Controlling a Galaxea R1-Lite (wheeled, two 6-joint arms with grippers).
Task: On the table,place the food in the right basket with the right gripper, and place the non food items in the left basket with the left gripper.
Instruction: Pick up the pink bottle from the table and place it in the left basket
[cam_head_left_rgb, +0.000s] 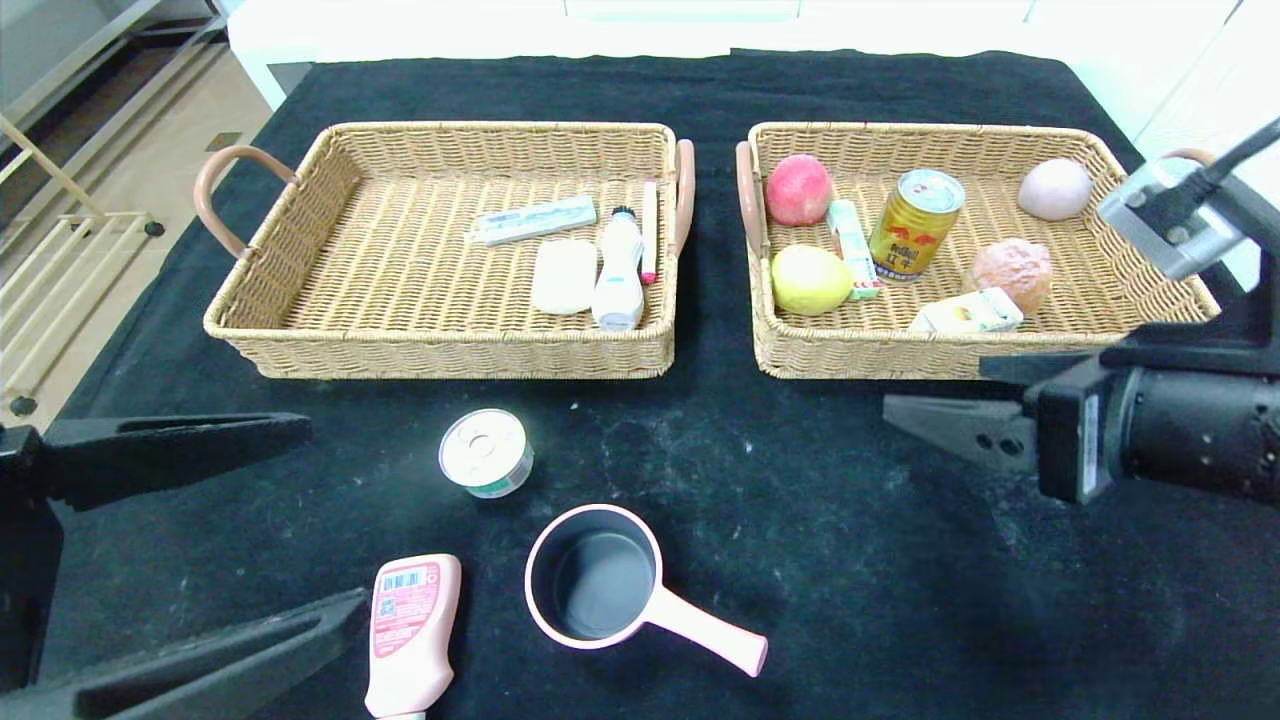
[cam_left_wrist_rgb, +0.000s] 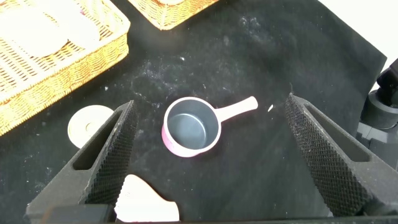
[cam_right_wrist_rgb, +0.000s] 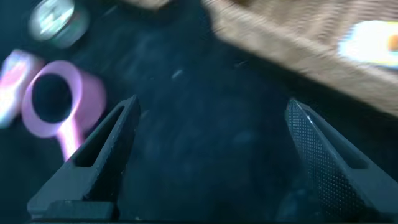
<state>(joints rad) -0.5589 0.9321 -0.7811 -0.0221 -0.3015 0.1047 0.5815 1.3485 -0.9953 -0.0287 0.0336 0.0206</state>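
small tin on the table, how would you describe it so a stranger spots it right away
Start at the left basket and look at the black cloth just in front of it. The small tin lies there, behind the pink saucepan. It is the only round thing outside the baskets with a silver pull-tab lid.

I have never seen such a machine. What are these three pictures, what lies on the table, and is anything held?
It is a two-armed robot sorting things. The large picture looks down from its head; the small ones come from cameras on each wrist. The left gripper and the right gripper are both open and hold nothing. The left basket has non-food things, the right basket has food. On the black table remain a small tin, a pink pot and a pink bottle.
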